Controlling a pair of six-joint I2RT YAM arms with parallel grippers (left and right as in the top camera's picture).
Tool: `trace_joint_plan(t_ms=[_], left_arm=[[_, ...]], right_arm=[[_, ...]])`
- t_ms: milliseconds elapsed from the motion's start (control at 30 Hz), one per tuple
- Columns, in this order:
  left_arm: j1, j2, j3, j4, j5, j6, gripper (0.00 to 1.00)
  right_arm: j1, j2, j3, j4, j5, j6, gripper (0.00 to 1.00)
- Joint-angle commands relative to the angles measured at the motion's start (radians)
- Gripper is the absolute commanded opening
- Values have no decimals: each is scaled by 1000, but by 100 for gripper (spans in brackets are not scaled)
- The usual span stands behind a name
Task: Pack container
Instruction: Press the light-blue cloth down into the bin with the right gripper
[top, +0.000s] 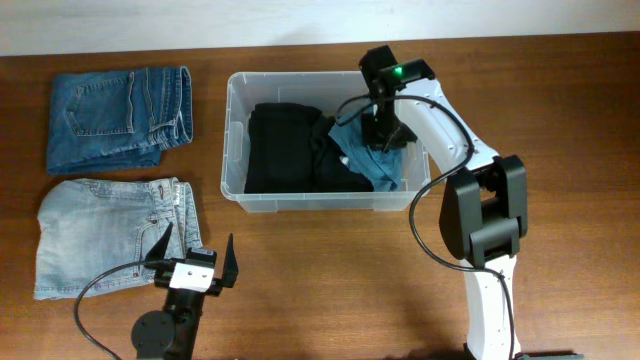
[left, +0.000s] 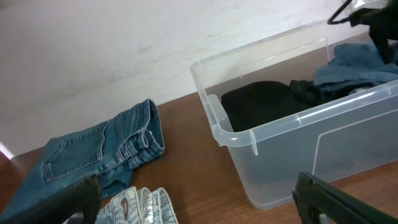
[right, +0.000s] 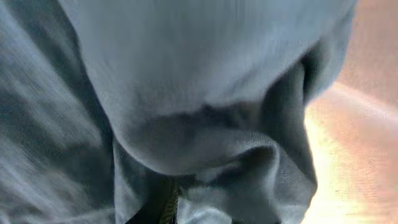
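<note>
Nearest, the left gripper hovers empty, jaws wide apart. The light jeans lie just to its left, so this arm looks the nearer one for them. Beyond and to its right sits the container, long axis running left to right, holding a black garment and a blue garment. The right gripper is down inside on the blue garment; whether its jaws clamp it I cannot tell. Farthest left lie the dark jeans.

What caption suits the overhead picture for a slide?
Right gripper in the clear container over a blue garment beside black clothes; dark jeans and pale jeans lie outside.
</note>
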Motion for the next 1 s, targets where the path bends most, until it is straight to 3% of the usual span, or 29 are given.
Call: trace_joint_plan(t_ms=[0, 300, 367, 467, 700, 833, 967], left_arm=[[6, -6, -5, -2, -4, 8, 99], [6, -6, -5, -2, -4, 8, 99], [6, -6, -5, -2, -4, 8, 99], [6, -6, -5, -2, -4, 9, 99], [6, -6, -5, -2, -4, 9, 100], [6, -6, -5, -2, -4, 9, 99], [6, -6, -5, -2, -4, 8, 100]], right_arm=[[6, 3, -13, -37, -24, 12, 21], [19, -153, 40, -71, -27, 11, 19], [19, -208, 53, -3, -26, 6, 26], [12, -218, 53, 83, -18, 0, 28], [6, -112, 48, 205, -11, 0, 26], [6, -33, 48, 234, -10, 1, 14], [1, 30, 48, 252, 10, 4, 11]])
